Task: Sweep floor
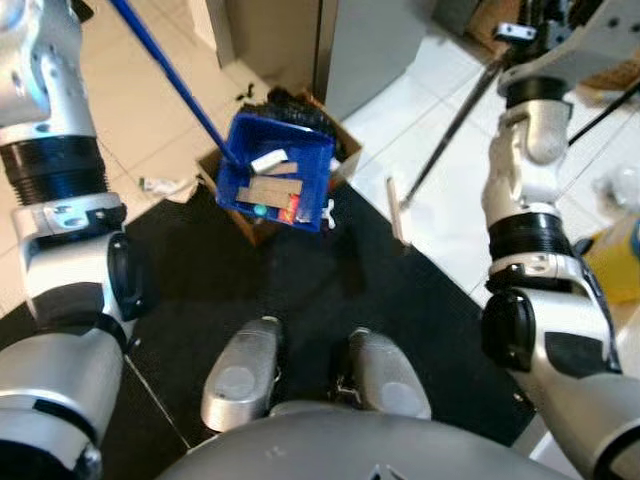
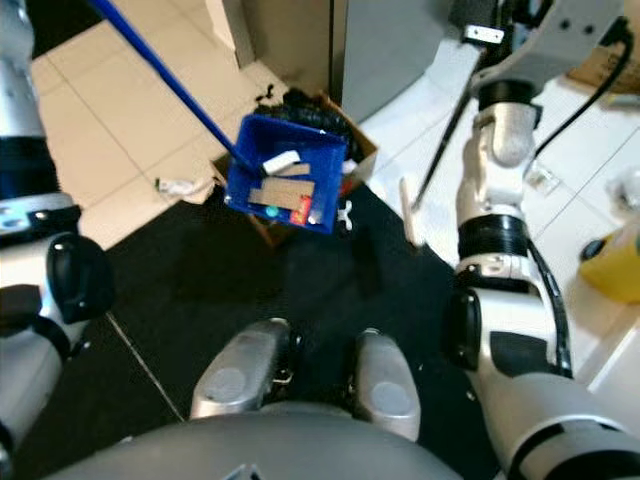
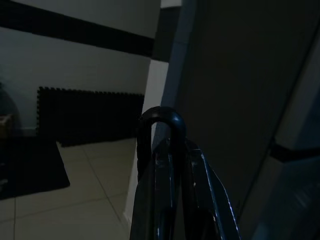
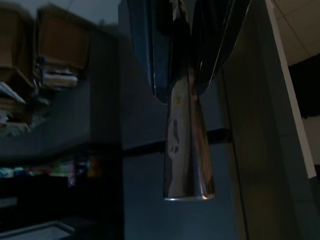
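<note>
1. Left hand (image 3: 172,165) of mine was pressed together on the blue dustpan handle (image 1: 170,80).
2. My right hand (image 4: 185,55) pinched the metal broom pole (image 4: 187,145).
3. I kept the blue dustpan (image 1: 275,175), carrying cardboard scraps (image 1: 272,190), tilted over a cardboard box (image 1: 340,150) at the black mat's (image 1: 300,310) edge.

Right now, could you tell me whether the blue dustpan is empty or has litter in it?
It has litter in it. The blue dustpan holds cardboard scraps, a white piece and small coloured bits, above the cardboard box.
</note>
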You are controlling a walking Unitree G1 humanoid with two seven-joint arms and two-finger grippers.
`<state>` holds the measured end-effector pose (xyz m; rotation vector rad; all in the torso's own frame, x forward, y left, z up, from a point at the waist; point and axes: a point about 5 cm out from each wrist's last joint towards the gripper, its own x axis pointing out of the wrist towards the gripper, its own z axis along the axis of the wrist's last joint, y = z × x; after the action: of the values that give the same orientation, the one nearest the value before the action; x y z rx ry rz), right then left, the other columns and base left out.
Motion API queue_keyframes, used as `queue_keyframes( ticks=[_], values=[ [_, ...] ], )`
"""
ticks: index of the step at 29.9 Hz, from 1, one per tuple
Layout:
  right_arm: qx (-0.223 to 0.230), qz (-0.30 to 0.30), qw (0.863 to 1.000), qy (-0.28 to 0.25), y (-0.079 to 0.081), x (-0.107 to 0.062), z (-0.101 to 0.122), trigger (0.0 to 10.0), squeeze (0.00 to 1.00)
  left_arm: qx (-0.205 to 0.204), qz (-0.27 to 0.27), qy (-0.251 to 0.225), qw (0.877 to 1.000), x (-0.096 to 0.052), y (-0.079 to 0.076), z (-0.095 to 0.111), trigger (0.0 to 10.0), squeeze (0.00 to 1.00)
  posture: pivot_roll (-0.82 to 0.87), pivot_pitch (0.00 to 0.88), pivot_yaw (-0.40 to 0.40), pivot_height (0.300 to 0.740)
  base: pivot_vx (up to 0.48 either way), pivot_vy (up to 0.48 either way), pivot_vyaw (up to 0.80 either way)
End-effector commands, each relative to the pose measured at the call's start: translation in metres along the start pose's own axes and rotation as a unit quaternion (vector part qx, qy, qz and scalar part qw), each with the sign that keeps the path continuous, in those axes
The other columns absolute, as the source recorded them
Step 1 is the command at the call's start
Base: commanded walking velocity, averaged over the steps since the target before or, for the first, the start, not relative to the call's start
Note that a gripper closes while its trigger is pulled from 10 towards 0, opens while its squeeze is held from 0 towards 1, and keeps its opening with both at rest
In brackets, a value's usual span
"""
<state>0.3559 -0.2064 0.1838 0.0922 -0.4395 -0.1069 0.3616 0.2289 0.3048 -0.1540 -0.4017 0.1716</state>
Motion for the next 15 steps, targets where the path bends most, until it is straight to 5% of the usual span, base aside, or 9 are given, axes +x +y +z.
queue_keyframes(
  ticks=[1, 15],
  values=[
    [0.007, 0.010, 1.000, -0.013, 0.0078, 0.0037, 0.0048, 10.0, 0.00, -0.003, 0.005, -0.027, 1.000, 0.0008, 0.0035, 0.0108, 10.0, 0.00, 0.23, 0.000, -0.009, 0.740, 0.480, 0.000, 0.00],
    [0.010, 0.012, 1.000, -0.007, 0.0096, 0.0029, 0.0019, 10.0, 0.00, 0.000, 0.008, -0.033, 0.999, 0.0009, 0.0062, 0.0150, 10.0, 0.00, 0.24, 0.000, -0.012, 0.740, 0.471, 0.000, 0.00]
  ],
)
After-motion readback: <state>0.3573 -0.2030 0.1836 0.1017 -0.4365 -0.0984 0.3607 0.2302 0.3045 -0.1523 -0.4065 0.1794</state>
